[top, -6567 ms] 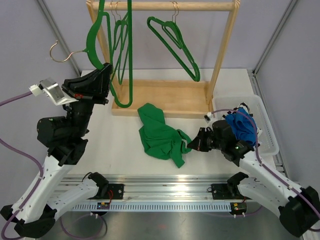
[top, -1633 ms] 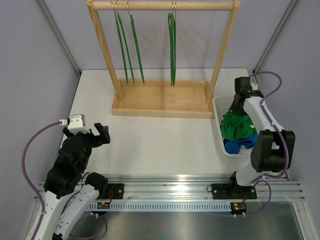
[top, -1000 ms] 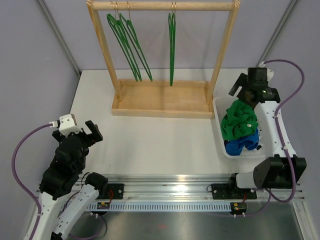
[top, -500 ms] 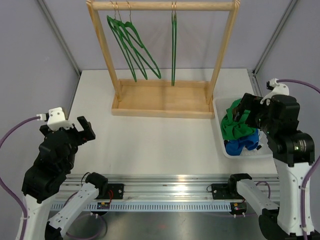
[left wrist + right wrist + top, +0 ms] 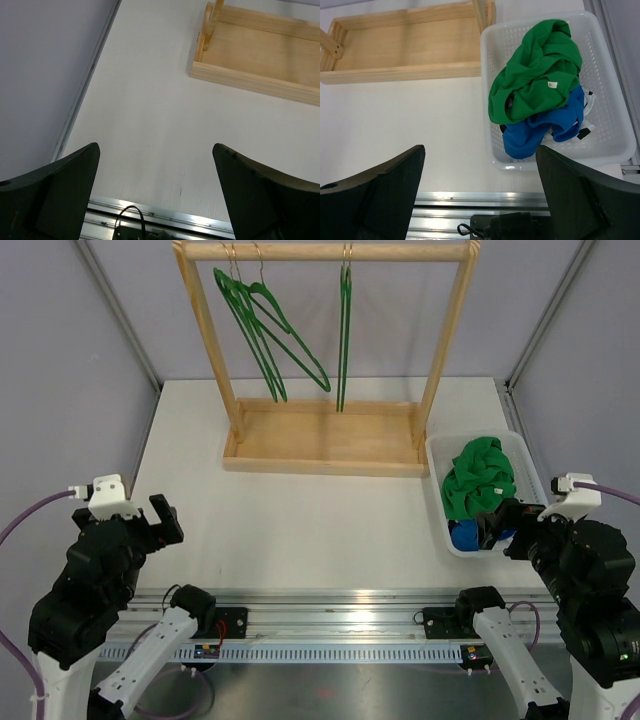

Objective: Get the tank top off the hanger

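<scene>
The green tank top (image 5: 478, 475) lies crumpled in the white basket (image 5: 437, 502) at the right, on top of a blue garment (image 5: 462, 536). In the right wrist view the tank top (image 5: 535, 85) shows a small white label, and the blue garment (image 5: 545, 131) sits below it. Five bare green hangers (image 5: 268, 330) hang from the wooden rack's top rail. My left gripper (image 5: 160, 523) is open above the table's near left part, with nothing between its fingers (image 5: 155, 150). My right gripper (image 5: 503, 530) is open and empty (image 5: 480, 150), raised near the basket's front edge.
The wooden rack (image 5: 320, 440) stands at the back of the table, its tray-like base visible in both wrist views (image 5: 260, 55) (image 5: 405, 50). A metal rail (image 5: 330, 605) runs along the near edge. Grey walls close in the left and right sides.
The left arm has drawn back toward the near edge; the right one has risen and the left one has come down. The right gripper is now over the basket. The three left hangers are swinging.
</scene>
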Robot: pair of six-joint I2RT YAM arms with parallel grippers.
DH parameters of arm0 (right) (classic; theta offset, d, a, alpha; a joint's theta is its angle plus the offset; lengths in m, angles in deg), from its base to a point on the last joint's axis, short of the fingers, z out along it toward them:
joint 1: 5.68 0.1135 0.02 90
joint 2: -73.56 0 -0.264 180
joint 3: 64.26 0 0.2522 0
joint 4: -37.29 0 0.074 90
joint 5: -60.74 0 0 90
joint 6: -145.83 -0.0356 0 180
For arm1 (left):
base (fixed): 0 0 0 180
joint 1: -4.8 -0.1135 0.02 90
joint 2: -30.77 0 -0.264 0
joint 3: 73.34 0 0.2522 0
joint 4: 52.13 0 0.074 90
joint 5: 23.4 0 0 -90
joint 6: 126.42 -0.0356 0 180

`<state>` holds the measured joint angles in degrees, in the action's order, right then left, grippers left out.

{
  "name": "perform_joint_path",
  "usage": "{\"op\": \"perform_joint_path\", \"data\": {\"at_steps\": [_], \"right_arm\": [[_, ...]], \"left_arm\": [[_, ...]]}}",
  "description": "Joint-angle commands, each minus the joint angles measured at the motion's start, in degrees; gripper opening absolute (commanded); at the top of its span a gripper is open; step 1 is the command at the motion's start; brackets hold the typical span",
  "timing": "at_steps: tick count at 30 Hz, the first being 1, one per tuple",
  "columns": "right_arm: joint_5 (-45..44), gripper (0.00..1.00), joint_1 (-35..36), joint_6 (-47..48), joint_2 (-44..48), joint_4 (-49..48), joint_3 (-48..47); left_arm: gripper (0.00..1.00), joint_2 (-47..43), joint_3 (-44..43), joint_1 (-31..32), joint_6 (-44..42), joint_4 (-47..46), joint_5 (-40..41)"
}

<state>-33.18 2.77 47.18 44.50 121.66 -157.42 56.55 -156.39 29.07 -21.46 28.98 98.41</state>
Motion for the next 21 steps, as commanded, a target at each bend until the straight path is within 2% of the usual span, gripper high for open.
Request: {"op": "perform_joint_path", "data": {"at_steps": [1,9,21], "right_arm": [[-1.3,0.99,0.7,1.5,-0.1,-1.6,1.7],[-3.0,1.00,0.6,0.6,-3.6,-4.2,3.0],[-0.6,0.99,0.7,-0.4,-4.4,-6.8,2.8]], "left_arm": [[0.99,-2.7,0.2,-0.2,0.3,0.6,-0.3],[0.99,-6.1,2.8,-0.2,0.8,-2.0,-1.1],[0.99,-7.1,4.1,-0.2,0.3,-4.2,-0.5]]}}
